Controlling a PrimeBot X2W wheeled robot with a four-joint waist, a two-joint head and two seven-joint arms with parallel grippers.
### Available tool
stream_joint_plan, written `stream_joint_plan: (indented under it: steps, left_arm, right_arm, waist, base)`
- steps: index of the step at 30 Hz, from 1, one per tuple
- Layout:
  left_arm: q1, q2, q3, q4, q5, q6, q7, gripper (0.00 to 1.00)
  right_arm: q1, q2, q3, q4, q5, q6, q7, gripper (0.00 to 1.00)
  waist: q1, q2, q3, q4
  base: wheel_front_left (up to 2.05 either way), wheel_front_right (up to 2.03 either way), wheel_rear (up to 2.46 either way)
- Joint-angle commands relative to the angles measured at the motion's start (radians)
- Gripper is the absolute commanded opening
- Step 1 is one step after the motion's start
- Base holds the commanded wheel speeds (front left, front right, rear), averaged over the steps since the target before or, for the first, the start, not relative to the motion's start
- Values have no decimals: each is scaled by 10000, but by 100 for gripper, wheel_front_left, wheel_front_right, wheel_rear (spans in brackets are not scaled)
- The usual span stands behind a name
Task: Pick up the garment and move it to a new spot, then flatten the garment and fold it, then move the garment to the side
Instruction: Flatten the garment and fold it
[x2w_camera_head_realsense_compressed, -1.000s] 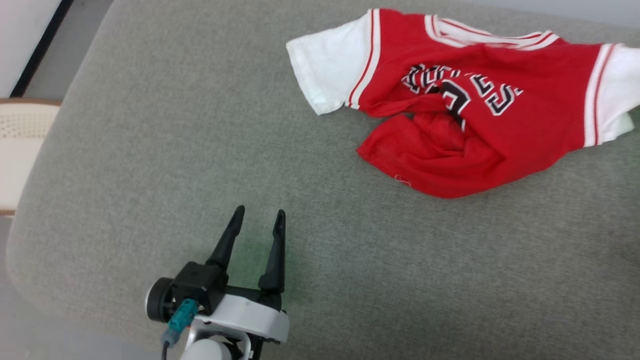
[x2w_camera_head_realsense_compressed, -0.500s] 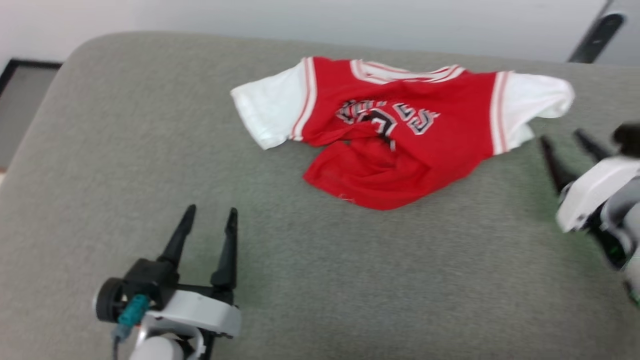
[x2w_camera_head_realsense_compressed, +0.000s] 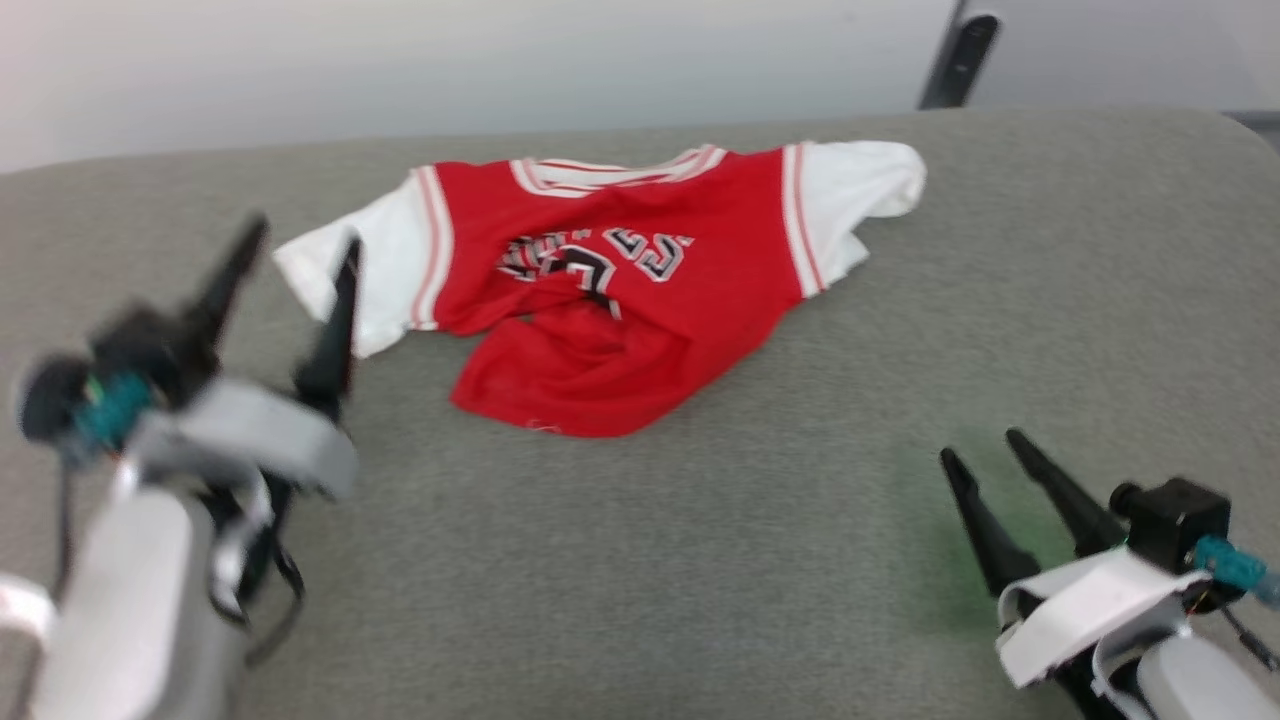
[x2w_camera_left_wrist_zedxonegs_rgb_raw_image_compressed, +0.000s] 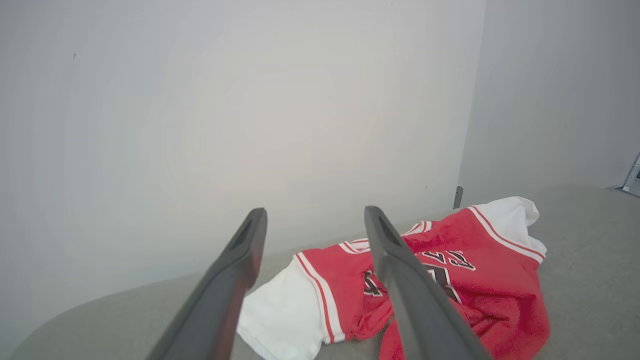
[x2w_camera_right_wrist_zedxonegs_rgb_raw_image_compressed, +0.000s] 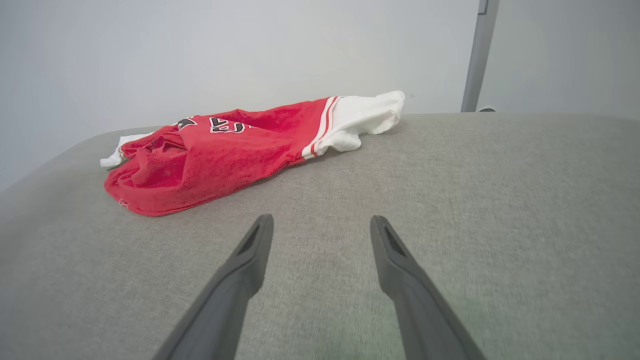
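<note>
While crumpled shirt (x2w_camera_head_realsense_compressed: 610, 300) lies far centre on grey counter (x2w_camera_head_realsense_compressed: 800, 560), left hand (x2w_camera_head_realsense_compressed: 304, 233) hovers wide beside white sleeve (x2w_camera_head_realsense_compressed: 395, 260); right hand (x2w_camera_head_realsense_compressed: 978, 445) wide, well short. Risk: thin bunched fabric, so pinch may catch one layer or slip.

We count one garment (x2w_camera_head_realsense_compressed: 620, 300) at upper centre, two grippers, the left gripper (x2w_camera_head_realsense_compressed: 304, 234) and the right gripper (x2w_camera_head_realsense_compressed: 978, 445), one grey surface (x2w_camera_head_realsense_compressed: 700, 580), and one dark post (x2w_camera_head_realsense_compressed: 958, 60).
</note>
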Motion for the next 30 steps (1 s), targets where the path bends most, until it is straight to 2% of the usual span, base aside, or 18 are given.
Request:
stream_joint_plan:
  steps: [1, 7, 12, 16, 23, 30]
  left_arm:
    - [-490, 179, 32, 173, -148, -91, 174, 100]
    - [-3191, 1316, -307, 2099, -806, -332, 1778, 100]
    - [-5208, 2248, -1132, 4536, -1581, -347, 3455, 100]
    - [-6409, 3011, -1741, 6103, -2305, -352, 5085, 100]
    - [-7542, 4078, -2738, 7341, -3381, -355, 7282, 100]
    - [-7739, 5004, -3502, 7977, -3839, -351, 8317, 100]
  right_arm:
    - [328, 194, -281, -419, -313, -10, 110, 100]
    - [1769, 1173, -1188, -2685, -1494, -10, 1153, 100]
    - [2299, 1781, -1304, -4189, -2034, -10, 1891, 100]
    - [2399, 2000, -1205, -5082, -2235, -10, 2248, 100]
    - [2197, 2163, -973, -5817, -2216, -10, 2428, 100]
    - [2101, 2112, -851, -6282, -2244, -10, 2519, 100]
  waist:
    - [0, 0, 319, -742]
    - [0, 0, 1041, -1575]
    - [0, 0, 1546, -2235]
    - [0, 0, 2041, -2729]
    - [0, 0, 2889, -3401]
    - [0, 0, 3402, -3766]
  base:
    - [0, 0, 0]
    - [0, 0, 0]
    - [0, 0, 0]
    - [0, 0, 0]
    - [0, 0, 0]
    - [0, 0, 0]
